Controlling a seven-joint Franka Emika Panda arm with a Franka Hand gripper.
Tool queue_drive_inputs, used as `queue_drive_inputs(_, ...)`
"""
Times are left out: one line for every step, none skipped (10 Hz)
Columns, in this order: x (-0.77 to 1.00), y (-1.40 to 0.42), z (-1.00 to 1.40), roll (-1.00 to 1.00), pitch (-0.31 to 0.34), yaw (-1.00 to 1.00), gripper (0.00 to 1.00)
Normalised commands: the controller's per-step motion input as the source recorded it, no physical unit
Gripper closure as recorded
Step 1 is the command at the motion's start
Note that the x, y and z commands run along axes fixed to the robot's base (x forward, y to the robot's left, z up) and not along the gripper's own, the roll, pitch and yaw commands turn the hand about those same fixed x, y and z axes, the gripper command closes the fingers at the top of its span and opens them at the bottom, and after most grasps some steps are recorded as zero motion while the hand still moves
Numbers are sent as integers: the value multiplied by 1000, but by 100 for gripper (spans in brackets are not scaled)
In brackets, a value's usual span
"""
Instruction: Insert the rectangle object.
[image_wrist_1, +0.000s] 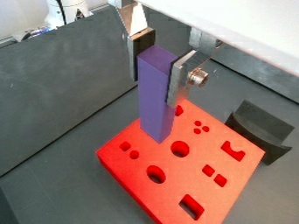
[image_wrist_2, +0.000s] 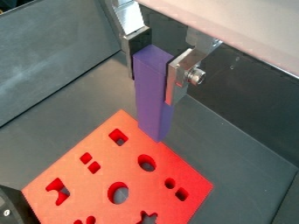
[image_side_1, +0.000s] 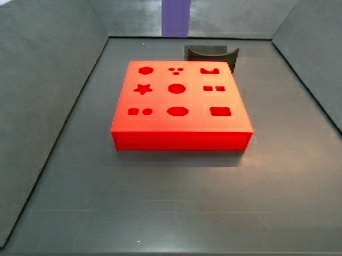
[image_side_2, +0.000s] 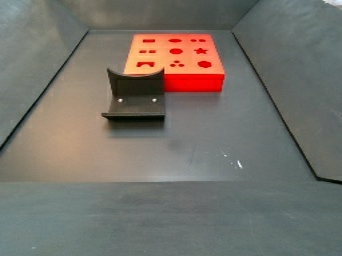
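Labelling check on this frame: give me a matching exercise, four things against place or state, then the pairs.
Things:
1. rectangle object
2. red block
3. gripper
4. fixture

Place or state:
A. lying flat on the floor, shaped holes facing up
B. upright, clamped between the silver fingers, lower end above the block
C. standing on the floor beside the block, apart from it
D. jaws shut on the bar, above the block in both wrist views

Pairs: 1-B, 2-A, 3-D, 4-C
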Motion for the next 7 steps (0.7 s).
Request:
queue_drive_inputs(1000, 97, -529, -76, -111, 0, 100)
queue_drive_inputs(1000, 217, -531, -103, -90, 6, 100)
queue_drive_inputs(1000, 166, -520, -87, -100, 0, 100)
queue_drive_inputs(1000, 89, -509, -67, -111, 0, 100)
queue_drive_inputs(1000, 0, -531, -57, -129, 0, 100)
queue_drive_inputs(960, -29, -594, -14, -139, 0, 100)
queue_drive_inputs(900, -77, -617, 0, -129, 0, 100)
